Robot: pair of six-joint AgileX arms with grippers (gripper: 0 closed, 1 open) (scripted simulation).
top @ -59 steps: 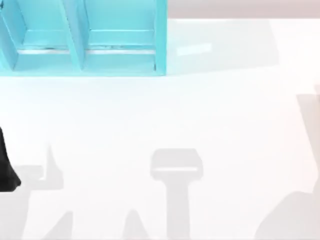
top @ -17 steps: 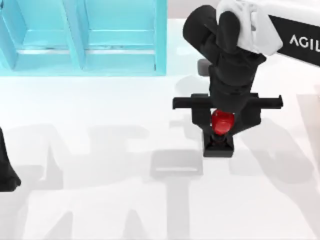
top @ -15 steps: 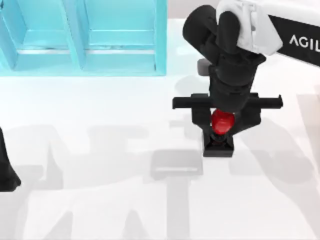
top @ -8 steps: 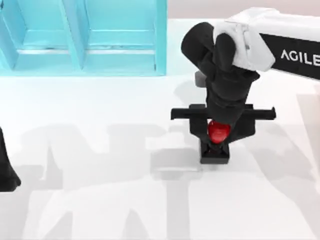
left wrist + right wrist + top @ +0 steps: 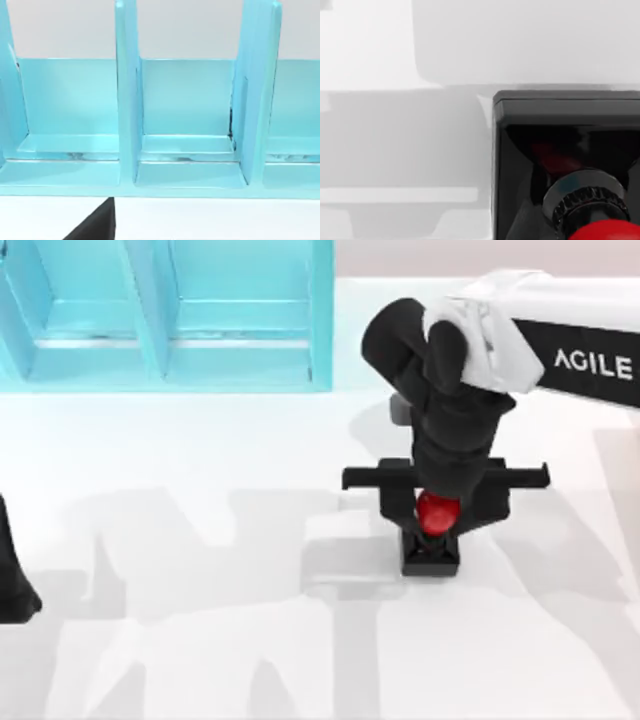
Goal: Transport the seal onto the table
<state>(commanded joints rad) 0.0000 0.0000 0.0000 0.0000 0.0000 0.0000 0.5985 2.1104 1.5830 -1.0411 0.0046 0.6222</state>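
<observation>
Right gripper (image 5: 430, 525), fingers clamped on the seal (image 5: 436, 512), should lower gently until its base meets the surface (image 5: 200, 460).

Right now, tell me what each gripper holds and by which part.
The right gripper holds the seal by its red knob, black base hanging below, over the table. The left arm is parked at the left edge.
</observation>
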